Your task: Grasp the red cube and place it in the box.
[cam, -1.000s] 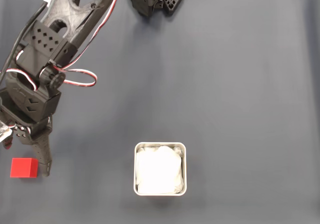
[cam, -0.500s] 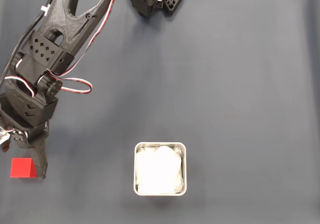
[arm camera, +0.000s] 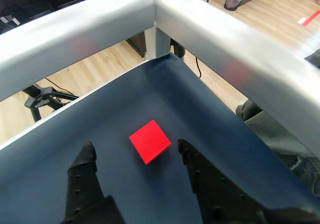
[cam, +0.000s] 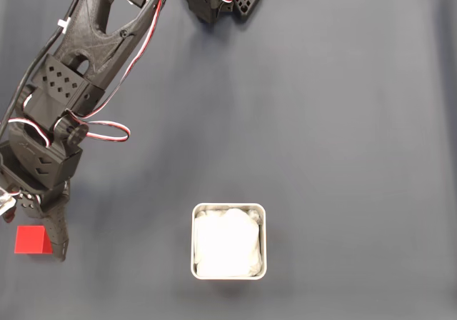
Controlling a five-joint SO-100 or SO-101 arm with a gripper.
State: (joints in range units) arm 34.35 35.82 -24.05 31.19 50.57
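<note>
Dark blue cloth covers the desk (cam: 343,120), and the red cube (arm camera: 150,141) sits near its corner, ahead of the tool (arm camera: 136,151), whose fingers stand apart with nothing held. The cube lies turned at an angle to the fingers, so closing may catch its corners, twist it or nudge it toward the edge, away from the box (cam: 228,209).

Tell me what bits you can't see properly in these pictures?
- Red cube: in the fixed view its right side is hidden behind the gripper's dark finger.
- Gripper: in the wrist view only the two fingertips show; the bottom edge cuts off the rest.
- Box: its floor is hidden under the white lining in the fixed view.
- Whether the fingertips touch the mat: neither view settles it.
</note>
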